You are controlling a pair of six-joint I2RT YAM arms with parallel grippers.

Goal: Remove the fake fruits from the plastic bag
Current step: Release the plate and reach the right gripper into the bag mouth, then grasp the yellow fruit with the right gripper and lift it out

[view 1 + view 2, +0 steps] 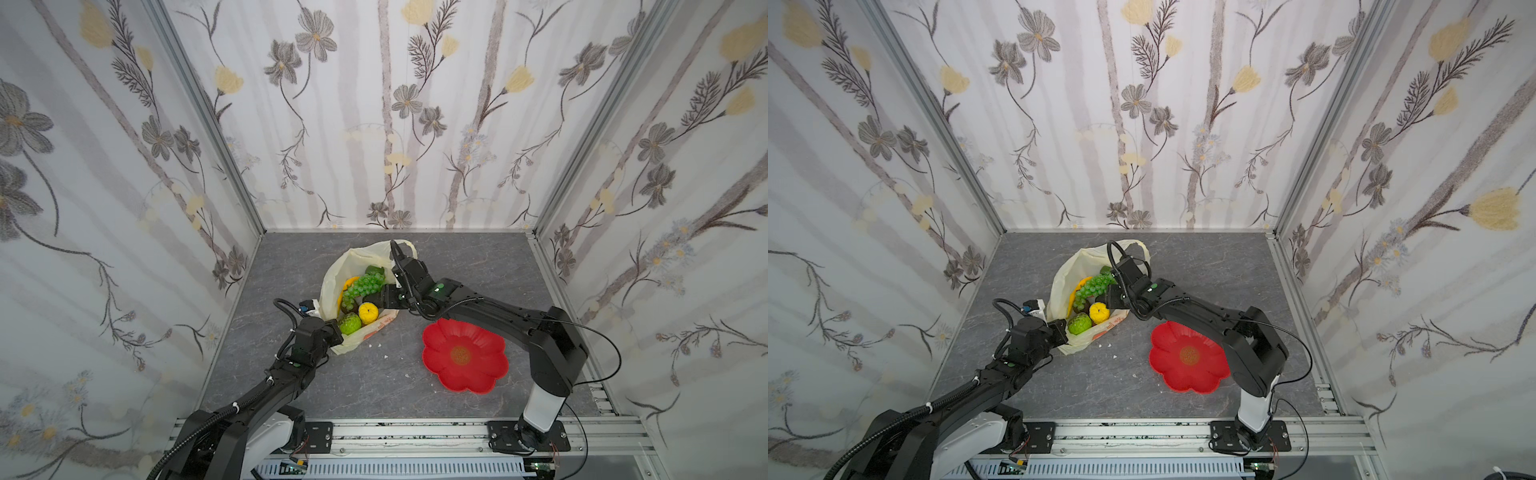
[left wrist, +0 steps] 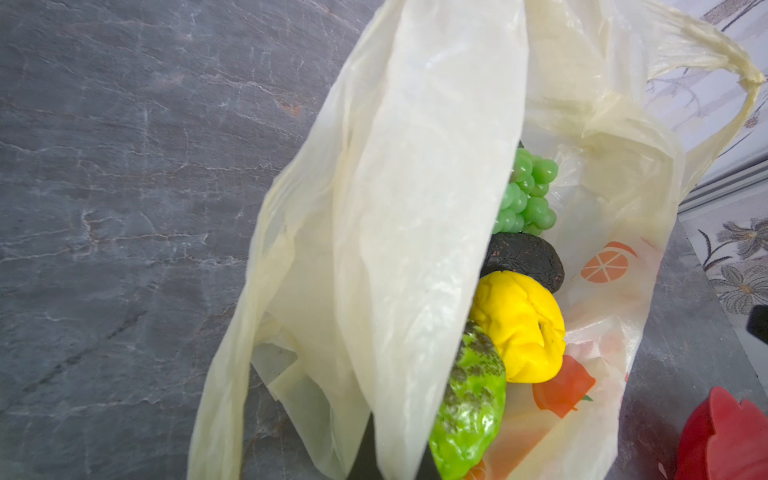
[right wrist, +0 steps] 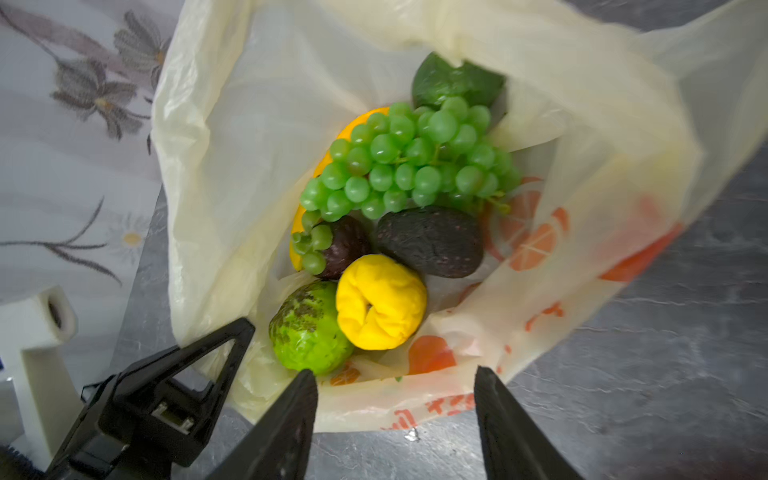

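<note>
Much of the left claw (image 3: 239,332) is hidden. Its own wrist view shows only a dark wedge under a fold of film, and in both top views the wrist covers it, but the right wrist view shows it clenched on the rim of the plastic bag (image 1: 332,286). The banana (image 3: 297,232) lies mostly under the grape bunch (image 3: 411,162), with only a yellow-orange curve showing. A dark green piece (image 3: 453,81) is half tucked behind the grapes, at the bag's deep end. A second dark fruit (image 3: 345,249) is partly covered by stray grapes, and its kind is hard to tell. The avocado (image 3: 432,241), the yellow piece (image 3: 380,301) and the bumpy green ball (image 3: 309,328) lie in plain sight, all inside the bag. The bag's outer side is blurred in the right wrist view. The bag rests on the grey marbled tabletop (image 1: 374,390), left of the middle and toward the far edge, its mouth gaping upward. A red plate (image 1: 465,357) sits toward the near right corner, well apart from the bag, with white crumbs (image 1: 386,356) between them. Floral-papered walls (image 1: 124,166) close in three sides, and a metal rail (image 1: 415,432) runs along the near edge. The right arm reaches across from the near right corner, bent at the elbow. The right claw (image 3: 395,374) is released, its fingers spread above the bag's printed rim with nothing held.
</note>
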